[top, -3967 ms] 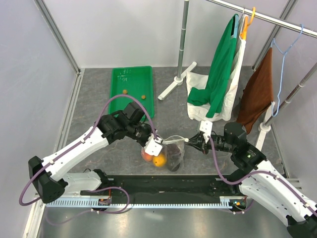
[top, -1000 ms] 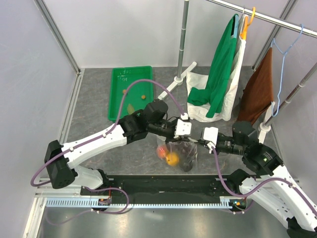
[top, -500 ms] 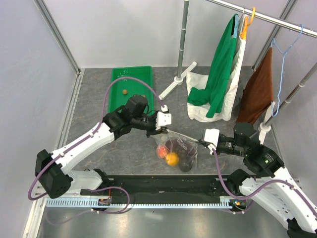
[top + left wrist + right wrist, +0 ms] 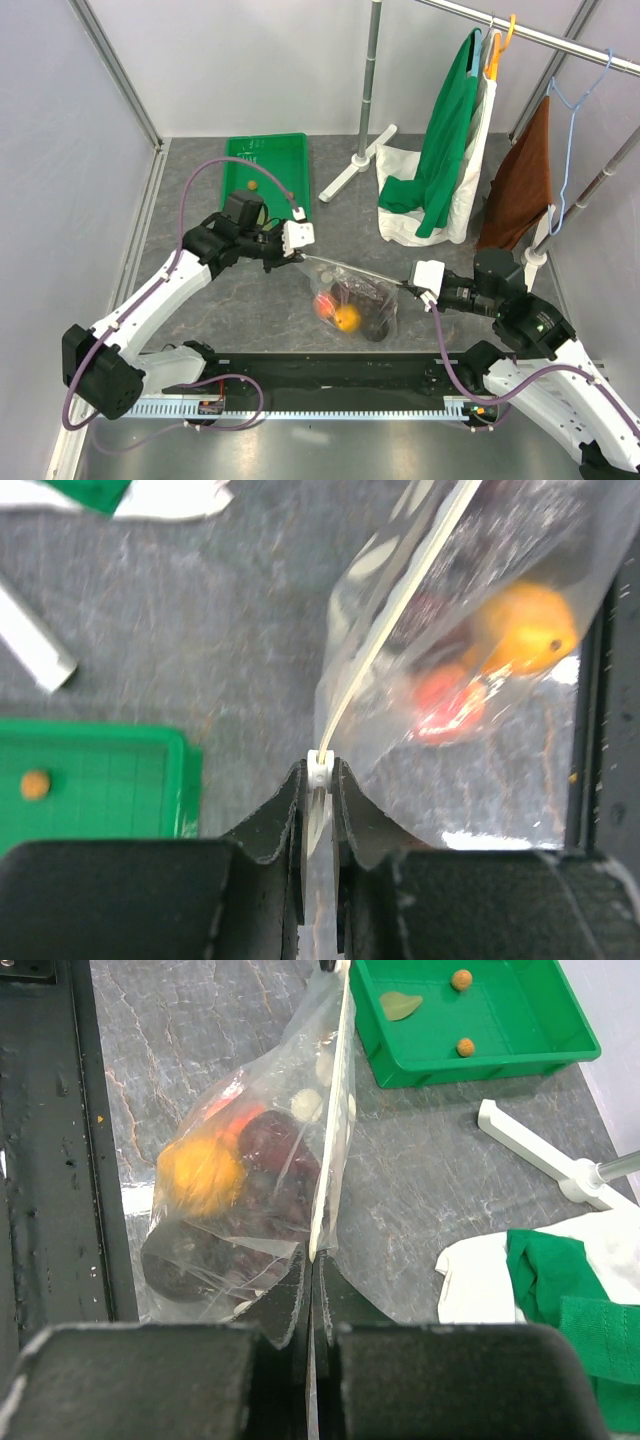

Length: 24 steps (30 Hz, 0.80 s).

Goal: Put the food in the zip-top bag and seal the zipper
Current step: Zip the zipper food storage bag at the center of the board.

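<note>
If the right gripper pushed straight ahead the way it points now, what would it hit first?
The right gripper is shut on the zipper, so it would slide along that strip, probably reaching the left gripper at its far end; depth is uncertain.

The grey marbled table (image 4: 190,210) is carrying a green tray (image 4: 265,137) at the far left. A white rack foot (image 4: 352,168) is lying just right of the tray. A black strip (image 4: 330,375) is running along the near edge. The zip-top bag (image 4: 365,300) is sagging beside that strip; contact cannot be confirmed.
</note>
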Motion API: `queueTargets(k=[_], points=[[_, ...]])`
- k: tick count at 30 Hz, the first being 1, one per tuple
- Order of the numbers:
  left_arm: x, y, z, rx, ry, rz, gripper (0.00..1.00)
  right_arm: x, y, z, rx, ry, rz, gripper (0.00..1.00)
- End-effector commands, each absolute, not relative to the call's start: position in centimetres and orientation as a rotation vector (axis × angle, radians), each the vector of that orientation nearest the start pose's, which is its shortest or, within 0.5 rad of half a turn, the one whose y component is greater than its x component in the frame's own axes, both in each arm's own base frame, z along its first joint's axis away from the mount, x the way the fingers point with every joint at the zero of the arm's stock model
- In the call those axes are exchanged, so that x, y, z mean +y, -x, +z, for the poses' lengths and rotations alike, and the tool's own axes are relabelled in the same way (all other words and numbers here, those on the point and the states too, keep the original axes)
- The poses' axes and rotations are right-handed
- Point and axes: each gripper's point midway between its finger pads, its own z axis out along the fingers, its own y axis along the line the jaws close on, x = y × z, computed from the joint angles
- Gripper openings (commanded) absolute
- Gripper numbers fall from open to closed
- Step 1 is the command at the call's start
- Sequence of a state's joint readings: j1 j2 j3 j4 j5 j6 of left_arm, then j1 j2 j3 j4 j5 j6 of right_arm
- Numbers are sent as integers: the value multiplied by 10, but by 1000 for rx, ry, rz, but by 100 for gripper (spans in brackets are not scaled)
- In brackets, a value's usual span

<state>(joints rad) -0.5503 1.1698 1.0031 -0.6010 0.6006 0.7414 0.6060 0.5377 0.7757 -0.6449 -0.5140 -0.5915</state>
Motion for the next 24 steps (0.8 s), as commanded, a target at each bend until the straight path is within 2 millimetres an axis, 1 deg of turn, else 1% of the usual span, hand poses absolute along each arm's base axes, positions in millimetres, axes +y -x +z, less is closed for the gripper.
queueTargets(k=[1, 7, 10, 13, 14, 15, 16, 17, 18, 19, 21, 22, 23, 24], points=[[-193, -242, 180, 1655, -1580, -450, 11, 180, -146, 247, 1370, 1354, 492, 0], [-171, -251, 171, 1672, -1577, -385, 12, 180, -147, 245, 1377, 1354, 489, 0], [-164, -254, 169, 1688, -1567, -376, 12, 180, -148, 246, 1373, 1360, 486, 0], [-165, -249, 174, 1668, -1575, -403, 18, 182, -149, 244, 1381, 1369, 495, 0], [-172, -242, 179, 1636, -1584, -459, 22, 183, -149, 244, 1373, 1375, 501, 0], [-177, -238, 191, 1588, -1591, -487, 34, 184, -148, 245, 1371, 1379, 506, 0], [-181, -230, 200, 1531, -1612, -517, 41, 186, -148, 245, 1367, 1380, 511, 0], [-190, -221, 211, 1462, -1613, -585, 48, 187, -149, 246, 1360, 1386, 513, 0], [-195, -218, 222, 1417, -1611, -604, 57, 187, -148, 245, 1359, 1389, 516, 0], [-203, -211, 227, 1394, -1616, -639, 61, 187, -149, 244, 1359, 1393, 514, 0], [-215, -213, 240, 1372, -1608, -656, 64, 188, -149, 243, 1355, 1400, 515, 0], [-225, -206, 241, 1378, -1617, -699, 66, 188, -149, 243, 1355, 1403, 516, 0], [-233, -209, 239, 1388, -1623, -710, 68, 188, -148, 243, 1352, 1407, 517, 0], [-240, -210, 244, 1378, -1625, -715, 70, 189, -149, 243, 1349, 1407, 516, 0]])
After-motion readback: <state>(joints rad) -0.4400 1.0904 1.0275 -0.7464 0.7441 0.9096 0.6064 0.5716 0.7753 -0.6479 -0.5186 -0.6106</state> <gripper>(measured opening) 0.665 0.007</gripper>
